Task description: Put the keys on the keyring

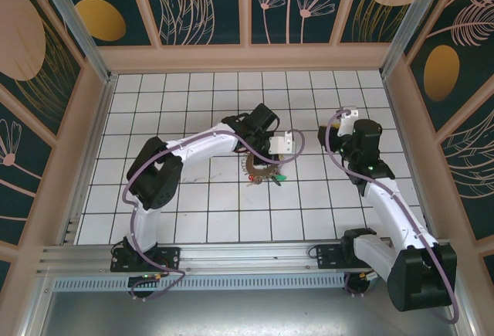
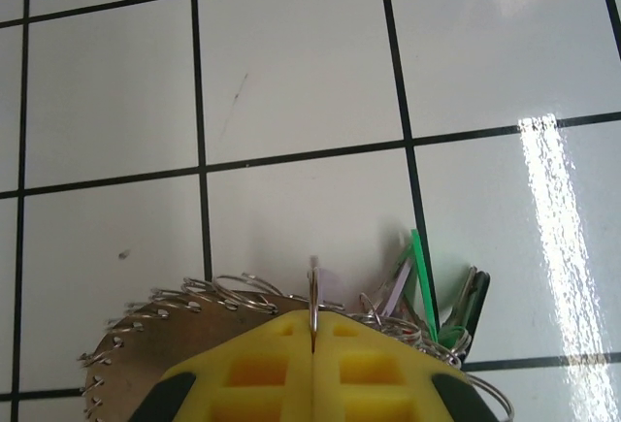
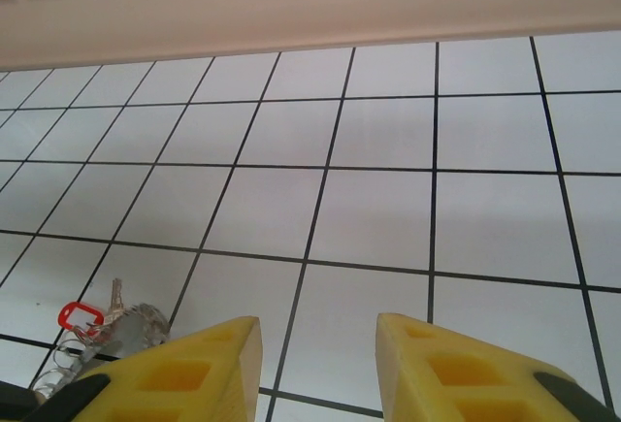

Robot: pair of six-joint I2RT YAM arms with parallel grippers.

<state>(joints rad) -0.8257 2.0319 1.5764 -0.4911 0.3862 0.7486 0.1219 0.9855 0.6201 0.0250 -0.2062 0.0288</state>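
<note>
The left claw [image 2: 312,340] is pressed together on the thin keyring [image 2: 312,291], held edge-on over the tiled surface [image 2: 291,73], with the keys [image 2: 422,281] bunched just right of it. The right claw [image 3: 318,344] hangs spread, well apart from them

The left arm [image 1: 193,144] rises from its base at the near-left edge, folds at the elbow and stretches right toward the middle of the counter, with its wrist tipped down. Its tool [image 2: 312,323] has the 2 yellow fingers pressed together, pinching a thin wire of the keyring [image 2: 312,291] between the tips. The right arm [image 1: 386,197] leans up and left from its base, and its tool [image 3: 318,335] hangs above the counter with its 2 yellow fingers [image 3: 209,369] spread well apart.
</note>
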